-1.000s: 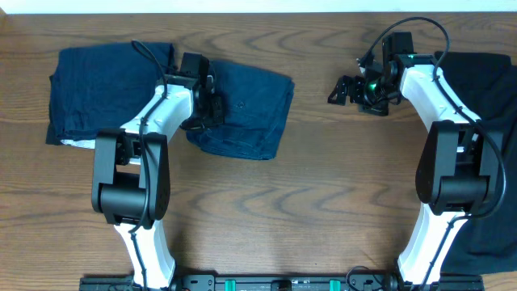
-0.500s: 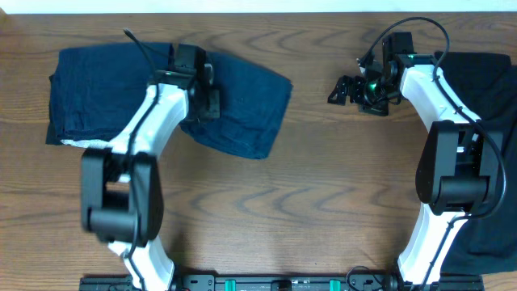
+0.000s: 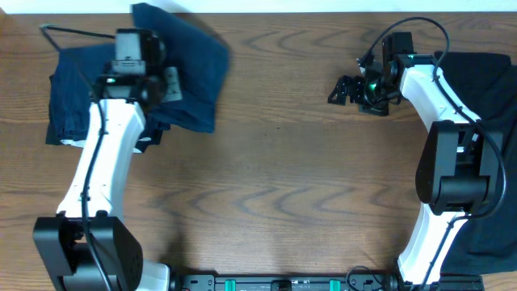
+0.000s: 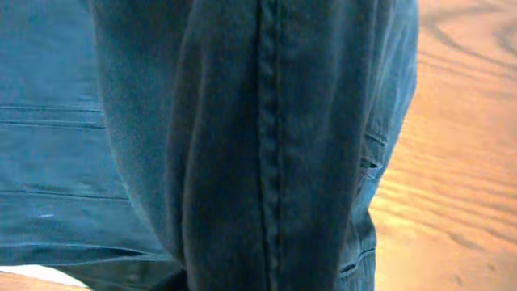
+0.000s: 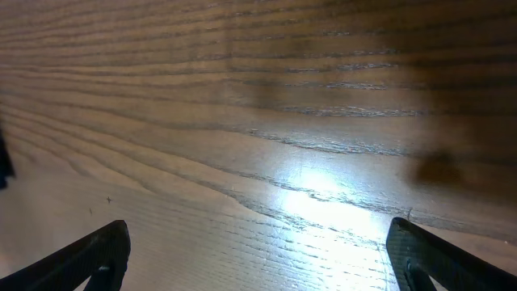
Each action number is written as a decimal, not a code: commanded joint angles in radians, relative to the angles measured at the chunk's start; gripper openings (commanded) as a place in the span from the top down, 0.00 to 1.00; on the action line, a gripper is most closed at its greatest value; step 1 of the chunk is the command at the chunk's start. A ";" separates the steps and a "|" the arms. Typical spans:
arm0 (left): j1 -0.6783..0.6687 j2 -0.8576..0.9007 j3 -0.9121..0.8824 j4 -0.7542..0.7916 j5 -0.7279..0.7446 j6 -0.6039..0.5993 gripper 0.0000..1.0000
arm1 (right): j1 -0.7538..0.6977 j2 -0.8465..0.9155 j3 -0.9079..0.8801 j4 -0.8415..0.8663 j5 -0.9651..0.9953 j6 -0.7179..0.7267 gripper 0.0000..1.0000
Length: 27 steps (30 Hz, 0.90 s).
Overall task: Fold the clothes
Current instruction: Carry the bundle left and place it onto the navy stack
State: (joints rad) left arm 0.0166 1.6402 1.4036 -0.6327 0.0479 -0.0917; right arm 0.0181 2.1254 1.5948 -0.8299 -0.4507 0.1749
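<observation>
A dark navy denim garment point(image 3: 69, 97) lies at the far left of the wooden table point(image 3: 275, 178). My left gripper point(image 3: 168, 86) is shut on a second navy garment and holds it lifted, partly over the first. The left wrist view is filled by hanging denim with a stitched seam point(image 4: 271, 145); my fingers are hidden there. A black garment point(image 3: 494, 89) lies along the right edge. My right gripper point(image 3: 339, 89) is open and empty just above bare wood, left of the black garment; both fingertips show in the right wrist view point(image 5: 258, 263).
A white strip point(image 3: 323, 6) runs along the table's far edge. The two arm bases point(image 3: 275, 283) stand at the front edge. A small white patch point(image 3: 77, 143) shows under the left navy garment's lower left corner.
My left gripper has swung left and toward the far edge, carrying the second navy garment up and toward the top of the left one. The right arm has not moved.
</observation>
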 commanded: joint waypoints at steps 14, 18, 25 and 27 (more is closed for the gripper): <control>0.208 -0.038 0.056 0.100 0.130 0.061 0.94 | 0.002 -0.020 0.013 0.000 0.003 -0.012 0.01; 0.246 -0.036 0.056 0.101 0.127 0.062 0.94 | 0.003 -0.020 0.013 0.000 0.003 -0.012 0.01; 0.325 -0.024 0.056 0.107 0.124 0.073 0.94 | 0.002 -0.020 0.013 0.000 0.003 -0.012 0.01; 0.340 -0.010 0.055 0.108 0.124 0.080 0.94 | 0.002 -0.020 0.013 0.000 0.003 -0.012 0.01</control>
State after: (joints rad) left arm 0.3317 1.6398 1.4109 -0.5407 0.1703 -0.0288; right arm 0.0181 2.1254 1.5948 -0.8295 -0.4507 0.1749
